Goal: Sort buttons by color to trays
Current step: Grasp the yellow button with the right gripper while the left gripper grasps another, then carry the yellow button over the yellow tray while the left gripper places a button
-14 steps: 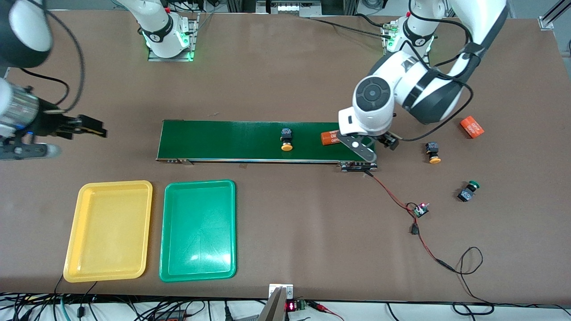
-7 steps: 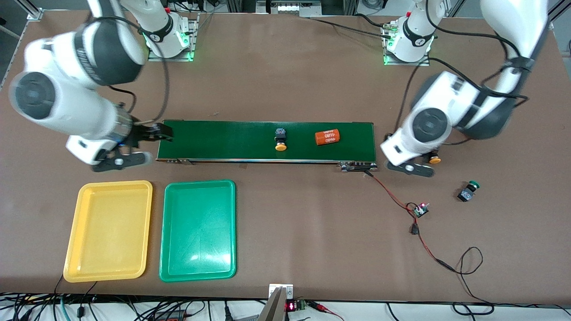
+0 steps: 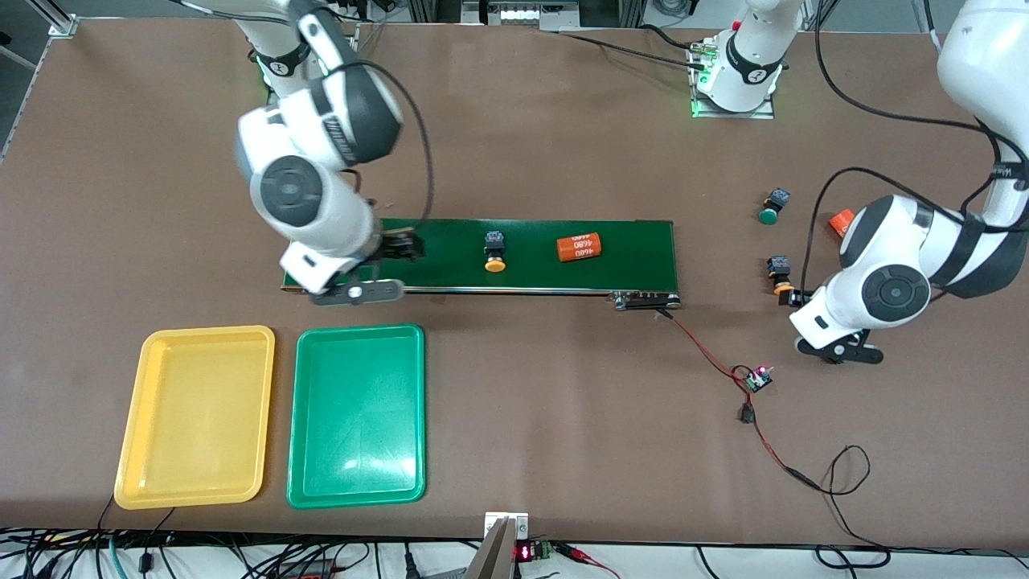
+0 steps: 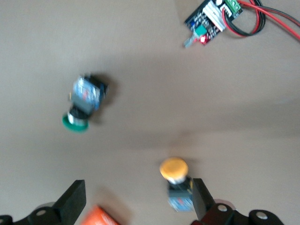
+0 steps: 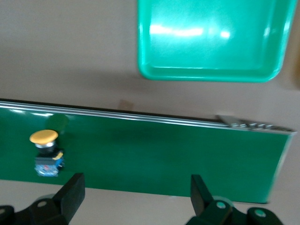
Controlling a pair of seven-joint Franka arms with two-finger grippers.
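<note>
One yellow-capped button (image 3: 494,251) (image 5: 46,157) rides on the dark-green belt. My right gripper (image 3: 399,245) (image 5: 137,194) hangs open and empty over the belt's end toward the right arm's end, beside that button. A second yellow button (image 3: 780,275) (image 4: 176,183) lies on the table right next to one finger of my open left gripper (image 4: 137,204). A green button (image 3: 771,207) lies farther from the front camera. Another green button (image 4: 82,105) shows only in the left wrist view. The yellow tray (image 3: 195,416) and green tray (image 3: 356,414) (image 5: 211,42) lie empty.
An orange "4680" cylinder (image 3: 579,247) rides on the conveyor belt (image 3: 627,249). Another orange cylinder (image 3: 841,221) (image 4: 101,216) peeks out beside the left arm. A small circuit board (image 3: 757,378) (image 4: 213,21) on red-black wires lies nearer the front camera.
The right arm swung in from the table's end to the belt's end. The left arm left the belt for the loose buttons. The belt's button and cylinder drifted toward the right arm's end.
</note>
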